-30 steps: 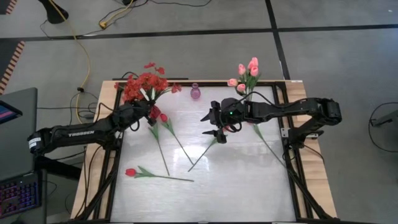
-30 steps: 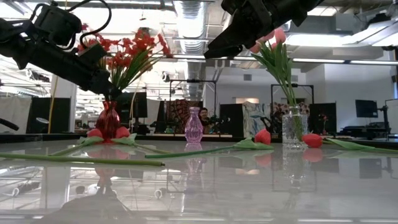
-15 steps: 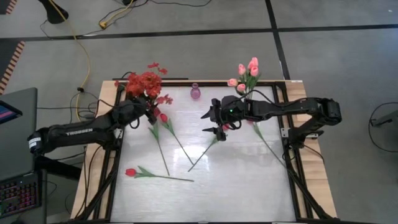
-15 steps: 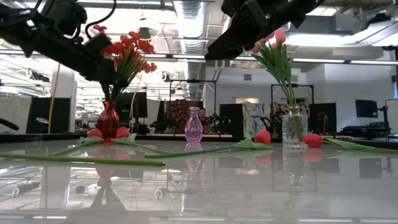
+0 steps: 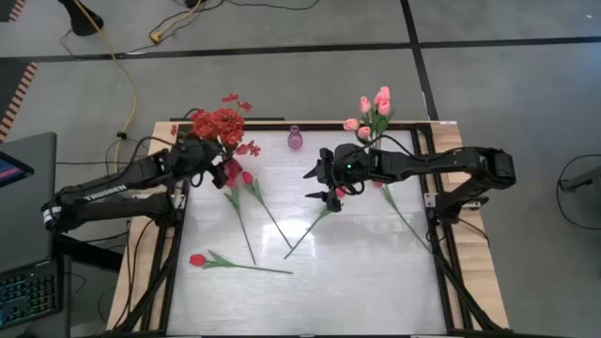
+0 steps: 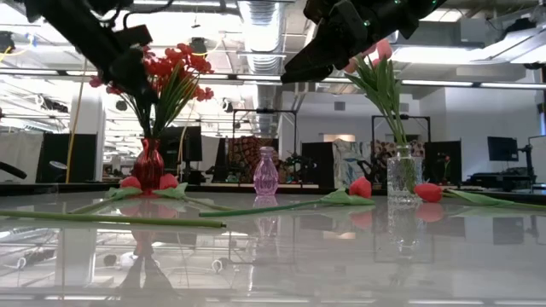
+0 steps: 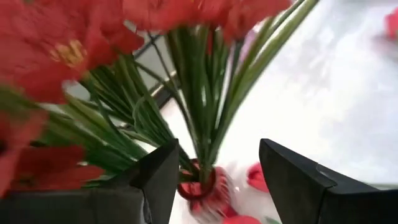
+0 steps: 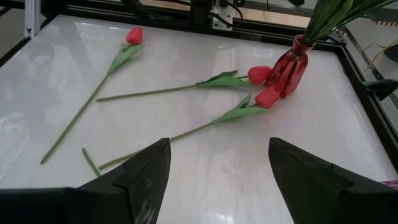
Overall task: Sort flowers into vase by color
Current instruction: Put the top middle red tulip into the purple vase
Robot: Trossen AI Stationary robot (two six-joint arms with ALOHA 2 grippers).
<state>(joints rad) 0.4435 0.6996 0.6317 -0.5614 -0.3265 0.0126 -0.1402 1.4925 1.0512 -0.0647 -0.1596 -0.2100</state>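
Nearest you, red tulips [image 5: 196, 259] are lying loose on the worktop [image 5: 357, 272]. Your right pincer [image 5: 326, 185] is hanging spread over mid-worktop, holding nothing. Farther back, your left pincer [image 5: 223, 169], spread too, is hovering above the red vase [image 6: 148, 165] of red sprays [image 5: 218, 124].

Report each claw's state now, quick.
Left claw: open, holding nothing, above the red vase.
Right claw: open, empty, over the table.
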